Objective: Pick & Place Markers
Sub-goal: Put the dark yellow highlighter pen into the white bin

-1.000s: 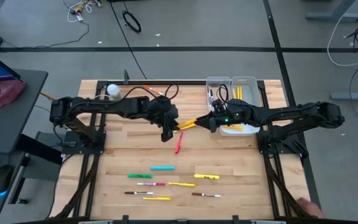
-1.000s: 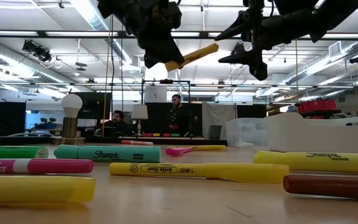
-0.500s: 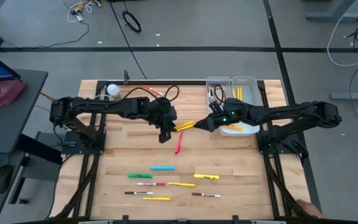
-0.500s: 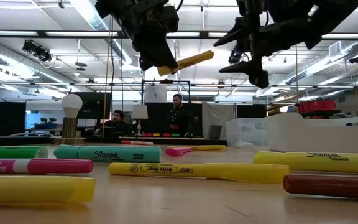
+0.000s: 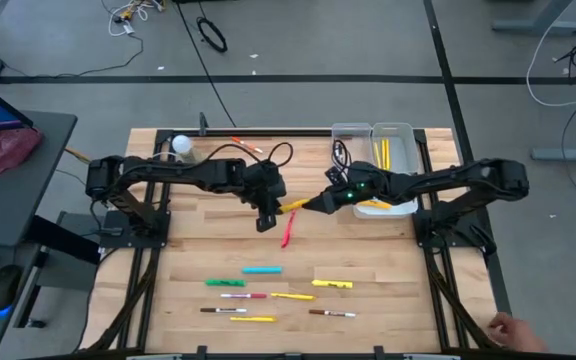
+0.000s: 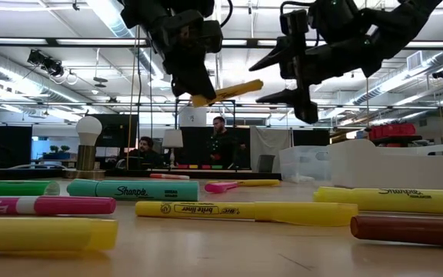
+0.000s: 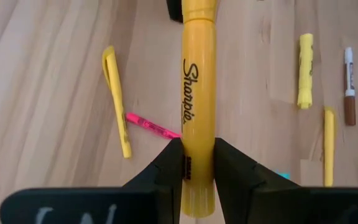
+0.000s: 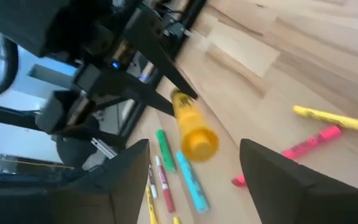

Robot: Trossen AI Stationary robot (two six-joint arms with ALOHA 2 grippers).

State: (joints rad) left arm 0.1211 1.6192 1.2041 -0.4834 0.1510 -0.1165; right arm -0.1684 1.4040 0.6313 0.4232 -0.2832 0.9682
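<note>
Now my left gripper, at mid-frame in the high view, is clamped on the yellow marker, lifted clear above the table. My right gripper faces the marker's free end, fingers spread wide, just short of it. Below lies a pink marker; more markers sit toward the lower edge. Bare wood stays open on either side.

**Occlusions and cut-offs**

Yellow Sharpie marker: top end cut by left wrist view edge, lower barrel visible between left gripper fingers. Markers in the clear bins too small to count. Low view: green marker cut at frame edge
</note>
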